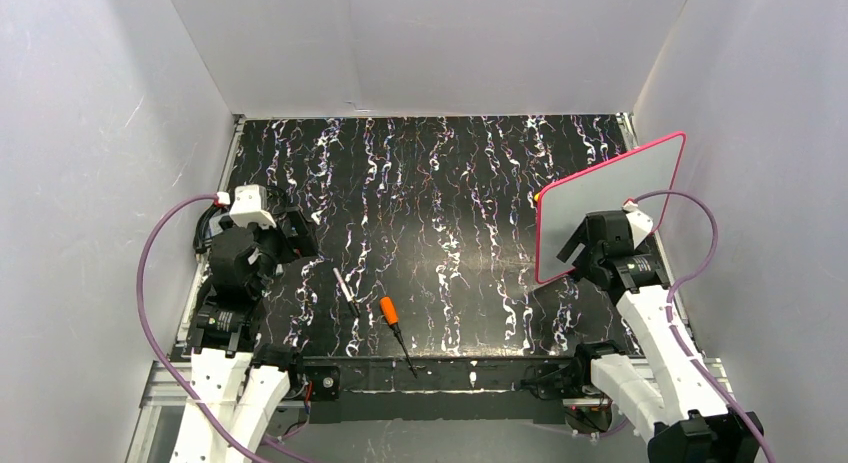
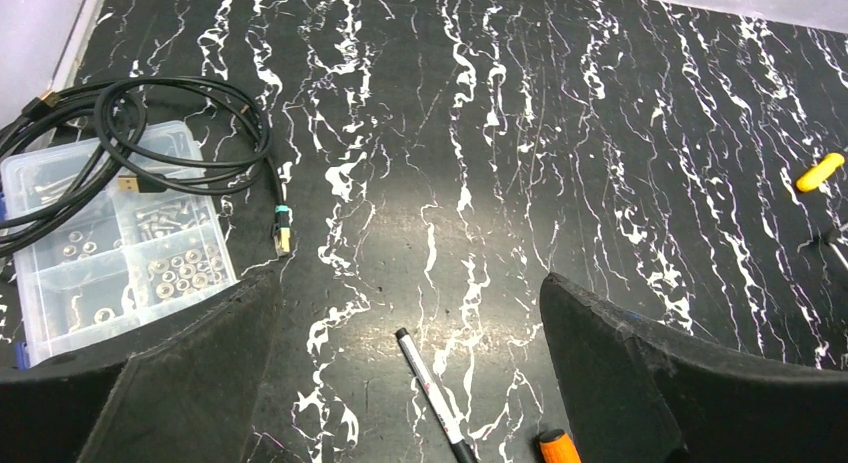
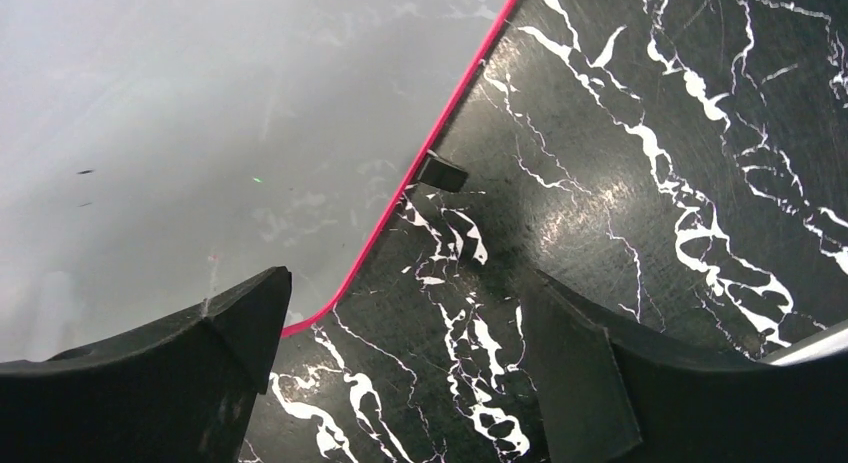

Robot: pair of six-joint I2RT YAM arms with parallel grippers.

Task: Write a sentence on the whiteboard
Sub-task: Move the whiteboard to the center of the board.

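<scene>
The top view looks steeply down from above and behind the arm bases, taking in the whole table [image 1: 440,183] and the surrounding walls from well back. The left wrist view sits high behind the left tool [image 2: 410,293], facing forward across the table surface at a shallow slant. The pen [image 2: 430,383] and orange-handled screwdriver [image 2: 558,449] at its lower edge also show in the top view, near the table's front. The right wrist view sits very close behind the right tool [image 3: 405,283], aimed at the lower corner of the whiteboard [image 3: 200,133], which the top view shows whole at the right.
</scene>
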